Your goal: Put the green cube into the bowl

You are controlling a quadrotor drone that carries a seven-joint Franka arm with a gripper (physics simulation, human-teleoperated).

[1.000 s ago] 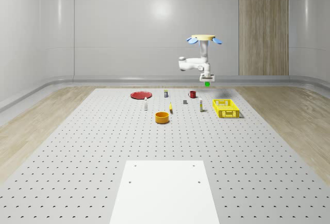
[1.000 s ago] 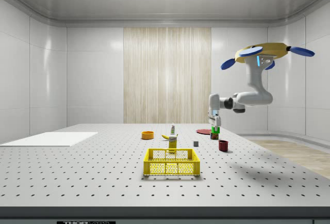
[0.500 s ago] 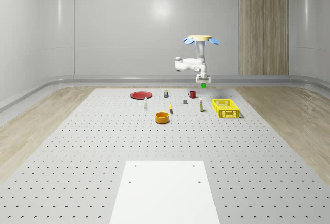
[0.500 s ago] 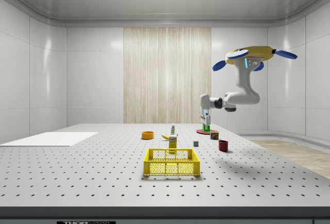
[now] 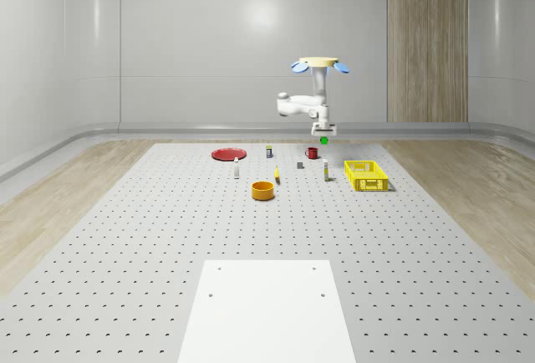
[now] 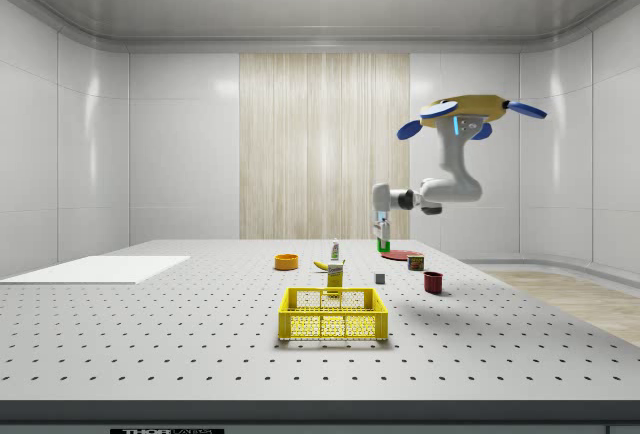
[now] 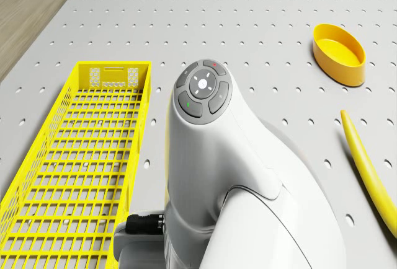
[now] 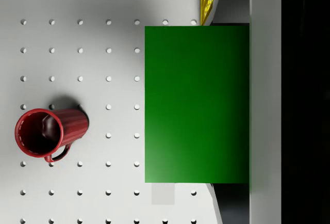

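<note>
The green cube [image 8: 197, 104] is a plain, bright green block with flat faces and sharp edges, and in the wrist view it has no marks on it. It is in the air, held under the gripper [image 5: 323, 135], well above the perforated table [image 5: 167, 237]. The gripper is pinching the cube: in the wrist view a grey finger [image 8: 265, 100] lies flat against 1 side of the block, and the other finger is hidden behind the cube. In the side view the cube [image 6: 381, 245] shows as a small green spot at the tip of the gripper [image 6: 380, 237], which points straight down. The arm [image 6: 440, 179] hangs from the drone [image 6: 466, 112], bends at an elbow and then reaches out level toward the side view's left, with the wrist turned down. The drone [image 5: 320, 64] hovers high over the far part of the table, near the red mug [image 5: 312, 153] and the yellow basket [image 5: 367, 176]. In the wrist view the red mug [image 8: 47, 132] stands on the table below, a little apart from the cube. The orange bowl [image 5: 263, 190] rests on the table nearer to the whole-scene camera and toward that view's left, well apart from the gripper. In the drone view the bowl [image 7: 339, 52] lies beyond the arm [image 7: 236, 176], with a banana [image 7: 366, 167] near it.
</note>
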